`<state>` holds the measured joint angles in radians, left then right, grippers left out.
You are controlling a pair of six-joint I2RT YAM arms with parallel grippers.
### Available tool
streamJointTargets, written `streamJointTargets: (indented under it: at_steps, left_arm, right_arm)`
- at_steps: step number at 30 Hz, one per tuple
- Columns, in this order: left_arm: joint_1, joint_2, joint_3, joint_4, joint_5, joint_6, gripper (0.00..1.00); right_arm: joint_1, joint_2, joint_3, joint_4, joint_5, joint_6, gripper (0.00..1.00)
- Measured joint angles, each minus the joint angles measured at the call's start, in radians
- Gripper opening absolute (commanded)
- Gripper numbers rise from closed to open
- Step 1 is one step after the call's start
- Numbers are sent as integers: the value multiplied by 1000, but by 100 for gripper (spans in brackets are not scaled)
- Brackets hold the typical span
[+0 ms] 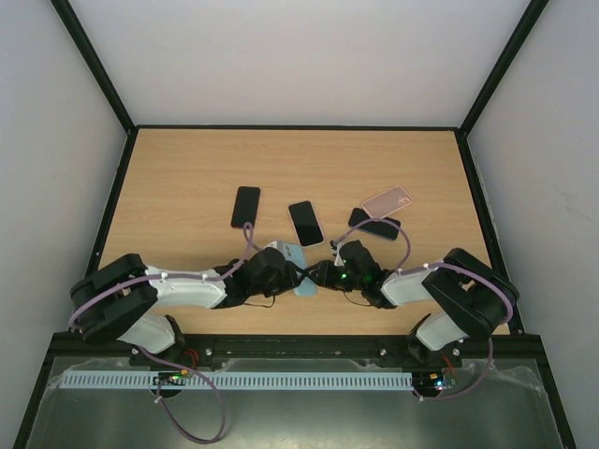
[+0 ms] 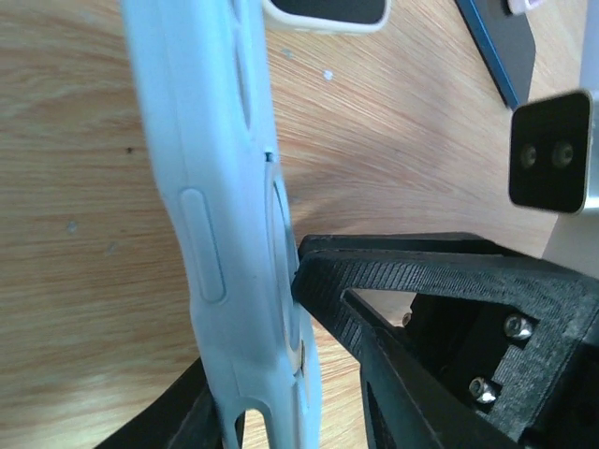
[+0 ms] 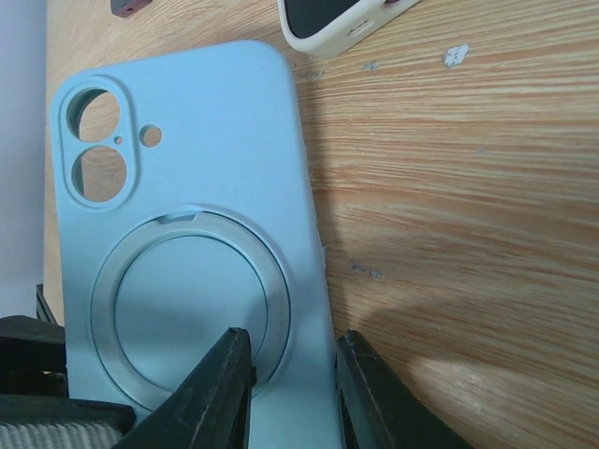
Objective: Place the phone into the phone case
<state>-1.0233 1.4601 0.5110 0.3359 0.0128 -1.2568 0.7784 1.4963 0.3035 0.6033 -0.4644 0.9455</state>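
Pinched fingers of the right gripper (image 3: 292, 360) are seen closest, clamped on one long edge of the light-blue phone case (image 3: 187, 215), whose back, with its ring and camera cut-outs, is turned to the lens. From the other side the left gripper (image 2: 250, 341) is around the case's thickness, not yet closed on it, and the case is held on edge between both arms, close to the middle of the table's (image 1: 187, 168) near edge. Three dark phones are spread untouched further back. The middle phone (image 1: 305, 223) is nearest and is judged the likely one. For a clean fit, the case is best laid open side up and steadied, and the phone pressed in one corner first.
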Motion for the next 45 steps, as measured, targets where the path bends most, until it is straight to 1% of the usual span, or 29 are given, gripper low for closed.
streamJointTargets:
  at_steps: [4, 7, 10, 15, 20, 24, 27, 30, 35, 38, 41, 45]
  left_arm:
    - [-4, -32, 0, -37, -17, 3, 45]
    - [-6, -51, 0, -45, -19, 8, 45]
    - [-6, -61, 0, -45, -22, 13, 39]
    - [-6, -64, -1, -36, -21, 14, 20]
    - [-7, -70, -2, -9, -7, 22, 3]
    - [-9, -78, -2, -19, -5, 30, 2]
    - [-9, -90, -2, -45, -7, 41, 2]
    - [-10, -122, 6, -118, -31, 56, 3]
    - [-10, -198, 83, -388, -134, 91, 4]
    - [-10, -225, 148, -558, -216, 108, 5]
    - [-10, -217, 200, -676, -268, 124, 7]
    - [-18, -141, 264, -776, -307, 146, 10]
  right_arm:
    - [0, 14, -4, 24, -6, 3, 25]
    - [0, 19, -5, 35, -8, 5, 25]
    - [0, 19, -5, 36, -8, 5, 26]
    - [0, 15, -6, 36, -7, 8, 32]
    - [0, -3, -23, 37, -14, 11, 35]
    - [0, -26, -32, 23, -14, 12, 36]
    - [0, -29, -31, 14, -15, 11, 44]
    - [8, -60, -32, -16, -11, 8, 58]
    - [11, -153, -27, -126, 35, -8, 81]
    - [11, -190, -18, -178, 60, -21, 91]
    - [11, -213, -9, -216, 81, -27, 98]
    - [11, -236, 1, -261, 106, -30, 99]
